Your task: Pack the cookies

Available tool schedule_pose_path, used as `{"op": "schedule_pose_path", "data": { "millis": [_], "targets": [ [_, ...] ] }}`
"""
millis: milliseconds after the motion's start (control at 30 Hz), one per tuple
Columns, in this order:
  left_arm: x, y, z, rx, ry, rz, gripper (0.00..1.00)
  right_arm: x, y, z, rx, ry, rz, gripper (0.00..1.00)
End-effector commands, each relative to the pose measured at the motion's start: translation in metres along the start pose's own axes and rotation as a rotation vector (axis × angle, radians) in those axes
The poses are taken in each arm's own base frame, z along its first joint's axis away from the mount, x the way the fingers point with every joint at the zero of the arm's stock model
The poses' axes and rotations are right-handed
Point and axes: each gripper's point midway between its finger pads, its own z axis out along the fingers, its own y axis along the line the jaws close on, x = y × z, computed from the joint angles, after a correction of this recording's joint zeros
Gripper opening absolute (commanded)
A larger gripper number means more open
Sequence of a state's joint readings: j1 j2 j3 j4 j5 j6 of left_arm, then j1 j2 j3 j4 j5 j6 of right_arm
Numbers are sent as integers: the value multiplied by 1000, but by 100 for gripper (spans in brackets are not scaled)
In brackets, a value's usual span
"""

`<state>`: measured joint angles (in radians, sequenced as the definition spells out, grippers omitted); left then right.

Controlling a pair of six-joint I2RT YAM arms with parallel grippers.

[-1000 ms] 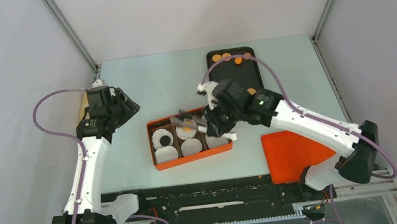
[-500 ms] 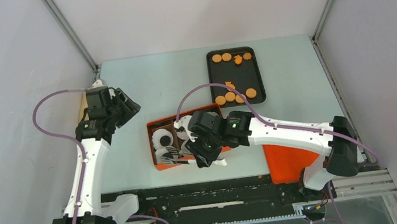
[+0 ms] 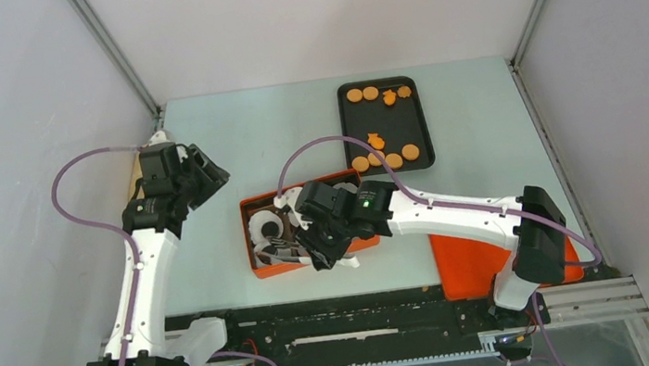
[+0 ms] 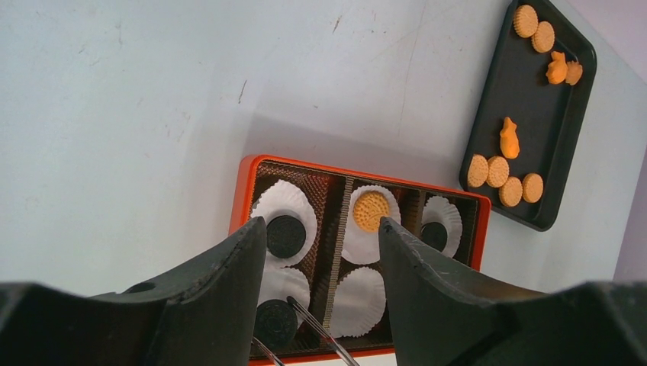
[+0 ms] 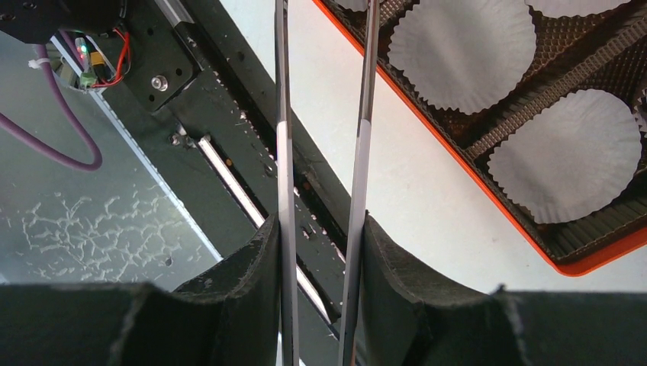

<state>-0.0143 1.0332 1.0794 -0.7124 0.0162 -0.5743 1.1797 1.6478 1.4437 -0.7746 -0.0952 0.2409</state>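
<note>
An orange box [image 4: 243,191] holds white paper liners. One liner carries an orange cookie [image 4: 371,210]; black cookies [image 4: 286,235] lie in three others. Several more orange cookies [image 3: 377,158] sit on the black tray [image 3: 385,124] at the back. My right gripper [image 3: 315,249] hangs over the box's near edge, shut on metal tweezers [image 5: 284,152]. The tweezer tips [image 4: 320,332] straddle the near-left black cookie [image 4: 275,322], with it between them. My left gripper [image 4: 320,223] is open and empty, held high to the left of the box.
An orange lid [image 3: 470,254] lies at the near right, partly under the right arm. The black mounting rail [image 5: 229,175] runs along the table's near edge, just below the box. Two empty liners [image 5: 461,49] show in the right wrist view.
My right arm has swung from over the box's middle toward its near-left corner, carrying the tweezers. The left arm has barely moved.
</note>
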Motion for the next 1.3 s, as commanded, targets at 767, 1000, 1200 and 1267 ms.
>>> {"op": "schedule_pose_path", "data": {
  "millis": [767, 1000, 1200, 1267],
  "targets": [
    [-1, -13, -6, 88, 5, 43, 66, -41, -8, -39, 36, -172, 31, 33],
    [-3, -16, -5, 100, 2, 42, 66, -54, -56, -92, 171, -305, 102, 34],
    [-3, -21, 1, 119, 19, 34, 66, -50, -132, -121, 337, -362, 231, 38],
    [-2, -23, 3, 126, 28, 32, 65, -48, -163, -127, 403, -376, 291, 40]
  ]
}}
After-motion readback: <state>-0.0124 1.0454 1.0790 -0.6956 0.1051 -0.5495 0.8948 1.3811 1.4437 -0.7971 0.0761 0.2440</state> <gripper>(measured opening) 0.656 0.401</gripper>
